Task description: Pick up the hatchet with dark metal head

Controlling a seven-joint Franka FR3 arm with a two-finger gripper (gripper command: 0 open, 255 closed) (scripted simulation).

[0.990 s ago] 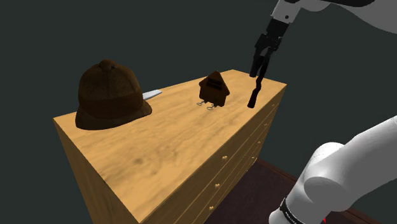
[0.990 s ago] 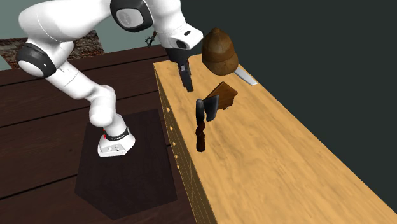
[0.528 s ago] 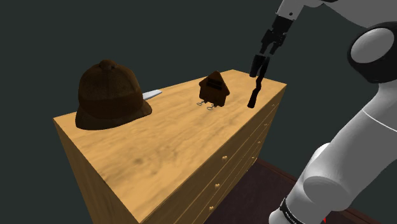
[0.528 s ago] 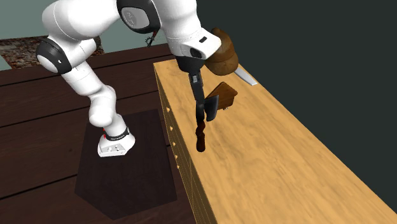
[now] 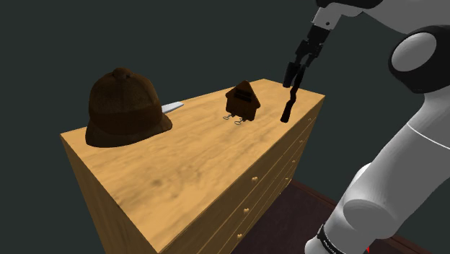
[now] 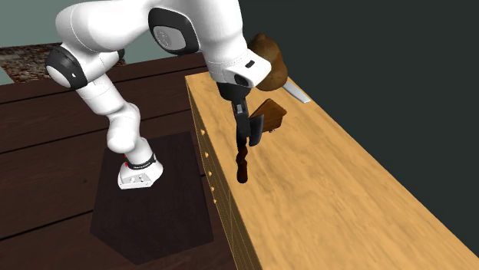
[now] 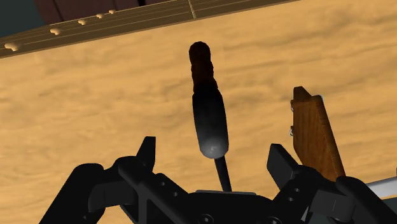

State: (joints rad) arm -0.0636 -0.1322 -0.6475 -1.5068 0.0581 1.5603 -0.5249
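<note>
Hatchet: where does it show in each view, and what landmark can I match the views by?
Shoulder view: hatchet at the far right corner of the dresser, right of the brown box.
Second exterior view: hatchet by the dresser's left edge, left of and below the box.
Wrist view: hatchet between the open end effector fingers, untouched; box beside it.
Shared landmark: the brown box.

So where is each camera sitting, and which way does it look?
Shoulder view: beside the robot, looking down over the dresser at the hatchet; white arm and claw show.
Second exterior view: above the dresser's end, looking along its top toward the hat; most of the arm shows.
Wrist view: on the hand, looking down the hatchet's handle; two open black fingers show.
All three share the hatchet.
</note>
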